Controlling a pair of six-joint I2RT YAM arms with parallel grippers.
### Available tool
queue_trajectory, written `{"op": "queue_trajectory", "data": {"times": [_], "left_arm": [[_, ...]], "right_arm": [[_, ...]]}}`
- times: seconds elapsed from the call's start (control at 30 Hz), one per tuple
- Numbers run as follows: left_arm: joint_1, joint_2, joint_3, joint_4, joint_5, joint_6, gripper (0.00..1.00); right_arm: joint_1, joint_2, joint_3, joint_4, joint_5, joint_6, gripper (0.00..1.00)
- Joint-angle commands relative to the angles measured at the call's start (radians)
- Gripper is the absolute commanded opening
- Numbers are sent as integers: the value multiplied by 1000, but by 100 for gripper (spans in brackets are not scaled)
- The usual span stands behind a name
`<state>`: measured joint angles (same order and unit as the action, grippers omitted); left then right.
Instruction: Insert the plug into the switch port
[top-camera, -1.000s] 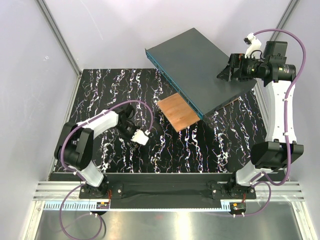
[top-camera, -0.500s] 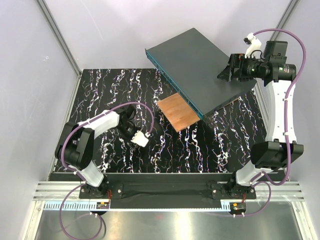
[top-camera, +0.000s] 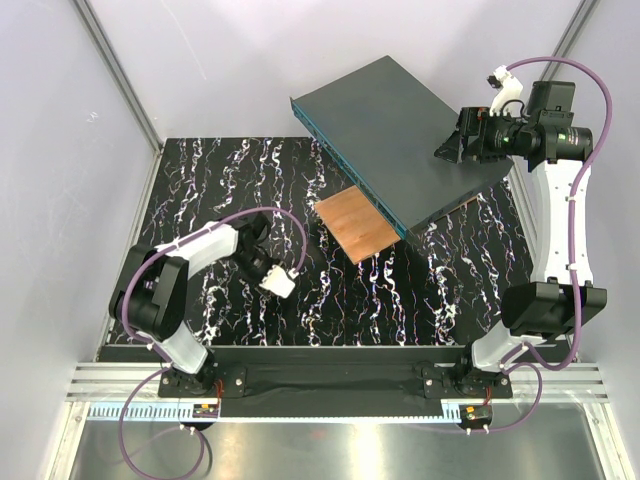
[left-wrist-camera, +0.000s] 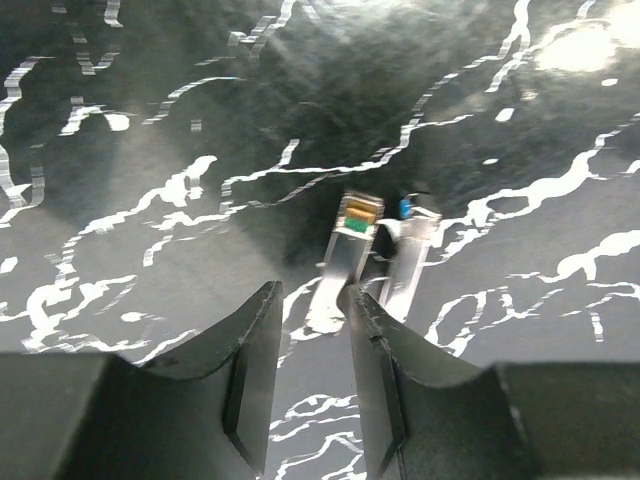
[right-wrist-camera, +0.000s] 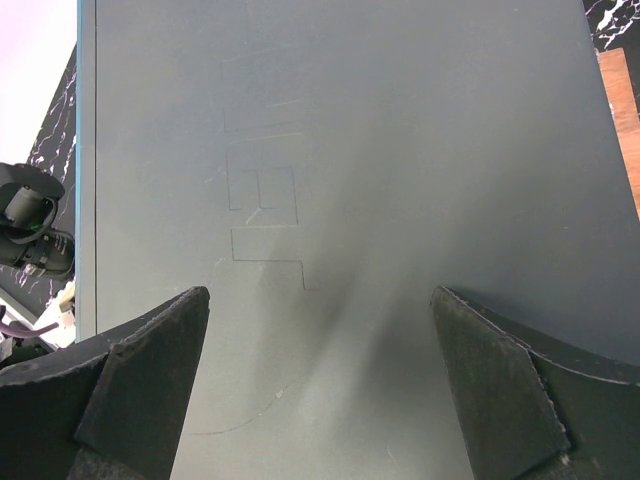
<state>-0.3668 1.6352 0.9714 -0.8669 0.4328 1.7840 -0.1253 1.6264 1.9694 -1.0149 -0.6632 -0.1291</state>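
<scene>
Marbled tabletop, wooden board and the enclosure round them

A glossy black tabletop (top-camera: 400, 290), veined with white and pale purple streaks, fills the middle of the scene; a copper-brown square board (top-camera: 348, 228) lies on it right of centre, turned corner-on, its far right side hidden from above; plain pale lilac walls (top-camera: 230, 60) stand at the left, far and right; slanting aluminium posts (top-camera: 120, 78) rise at the far left and far right corners; along the near edge runs a black bar (top-camera: 330, 362), then an aluminium rail (top-camera: 100, 382) with a lit slotted strip; nearest of all lies a brushed metal sheet (top-camera: 330, 448).
</scene>
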Motion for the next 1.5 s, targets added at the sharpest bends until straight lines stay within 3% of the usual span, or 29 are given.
{"op": "queue_trajectory", "data": {"times": [0.0,0.33,0.5,0.6,0.7,0.83,0.97,1.03,1.17,1.37,1.47], "left_arm": [[-3,-15,-25,-41,-11,26,38],[-3,21,-42,29,-26,-11,34],[-3,41,-2,36,3,-64,10],[0,26,30,5,12,-81,2],[12,-32,78,-39,58,-132,0],[51,-173,153,-52,188,-292,0],[54,-334,177,48,222,-505,0],[54,-380,207,92,227,-587,0],[52,-452,266,150,201,-802,0],[2,-509,297,244,89,-942,0],[-29,-512,320,252,43,-1003,0]], "right_arm": [[-2,10,22,-28,36,-14,100],[-2,13,11,-22,33,-10,100],[-4,21,32,-28,34,-26,100],[-4,30,51,-48,11,-36,100],[-4,29,63,-68,-39,-56,96],[-2,30,101,-102,-139,-64,82],[7,44,117,-85,-298,12,66],[55,53,121,-53,-364,63,64],[220,64,120,30,-351,123,63],[440,121,72,235,-386,305,61],[557,158,52,309,-317,361,59]]}}
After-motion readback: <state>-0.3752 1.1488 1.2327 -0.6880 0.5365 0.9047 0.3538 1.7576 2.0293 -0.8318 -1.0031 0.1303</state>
